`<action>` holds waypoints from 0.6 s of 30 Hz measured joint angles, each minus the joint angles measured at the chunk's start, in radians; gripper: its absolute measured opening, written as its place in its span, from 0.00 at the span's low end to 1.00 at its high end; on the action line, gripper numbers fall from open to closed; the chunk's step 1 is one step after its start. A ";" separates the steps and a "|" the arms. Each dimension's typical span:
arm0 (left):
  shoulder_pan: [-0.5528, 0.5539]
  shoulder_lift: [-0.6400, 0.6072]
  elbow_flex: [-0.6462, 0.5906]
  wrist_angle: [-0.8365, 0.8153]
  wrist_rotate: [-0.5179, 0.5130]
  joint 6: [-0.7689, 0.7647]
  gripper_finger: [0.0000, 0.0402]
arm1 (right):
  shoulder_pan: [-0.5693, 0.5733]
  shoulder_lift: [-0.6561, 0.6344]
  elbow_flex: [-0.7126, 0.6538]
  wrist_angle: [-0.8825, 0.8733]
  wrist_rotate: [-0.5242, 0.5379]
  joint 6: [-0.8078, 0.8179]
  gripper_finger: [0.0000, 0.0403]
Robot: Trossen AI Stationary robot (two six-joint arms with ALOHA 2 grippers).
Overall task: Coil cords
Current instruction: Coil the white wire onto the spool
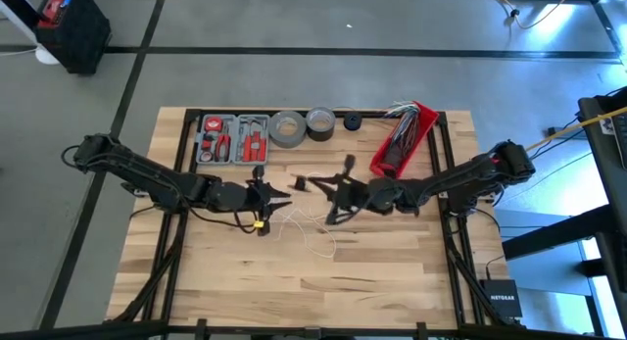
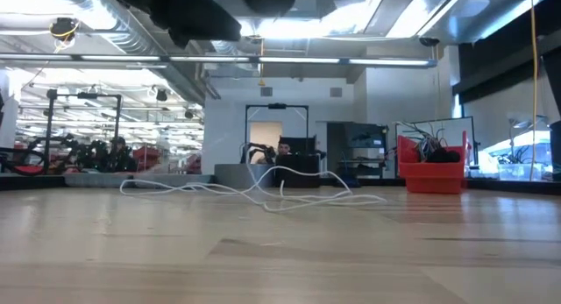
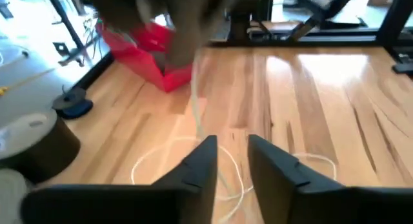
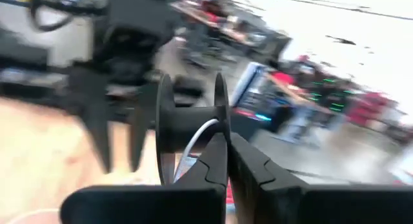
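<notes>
Two risks. Right gripper (image 4: 227, 161) fingers pinch the thin rim of the black spool (image 4: 192, 124) at their tips; a tug pulls it free. Left gripper (image 3: 232, 161) fingers stand narrowly apart, cable slack between and beyond them, loops may snag.

Red bin (image 1: 403, 140) w/ dark wires sitting at tabletop (image 1: 294, 281) far edge, right side. Two tape rolls (image 1: 288, 128) lying beside it, then grey tool tray (image 1: 233, 139) w/ red-handled tools. Small black disc (image 1: 353, 121) resting btwn rolls & bin.
</notes>
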 joint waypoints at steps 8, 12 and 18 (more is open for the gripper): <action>0.007 0.008 0.000 0.054 0.000 -0.054 0.33 | 0.078 -0.023 0.000 0.009 0.160 -0.031 0.01; 0.010 0.049 0.000 0.100 0.019 -0.063 0.33 | 0.078 -0.023 0.000 0.010 0.160 0.001 0.01; 0.051 0.123 0.011 0.128 0.068 -0.045 0.32 | 0.077 -0.023 0.000 0.030 0.159 -0.002 0.01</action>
